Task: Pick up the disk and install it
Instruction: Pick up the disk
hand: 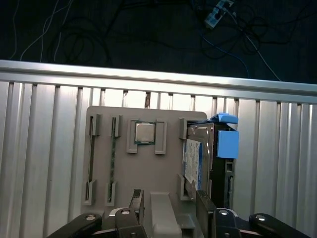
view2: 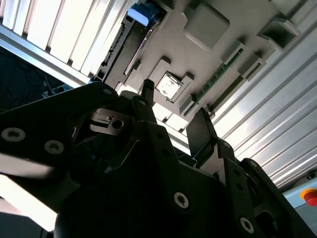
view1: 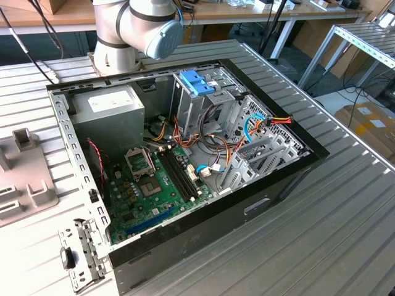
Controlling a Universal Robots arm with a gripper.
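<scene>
Disk [hand: 193,156] in grey tray [hand: 101,163] beside chip [hand: 144,132]

In the exterior view the arm [view1: 136,28] is cut off by the frame's upper edge, and the grey fixture tray [view1: 24,179] by the frame's left edge. In the first wrist view the disk [hand: 193,153] has one end hidden behind the tool [hand: 169,197], whose body runs out of frame.
</scene>
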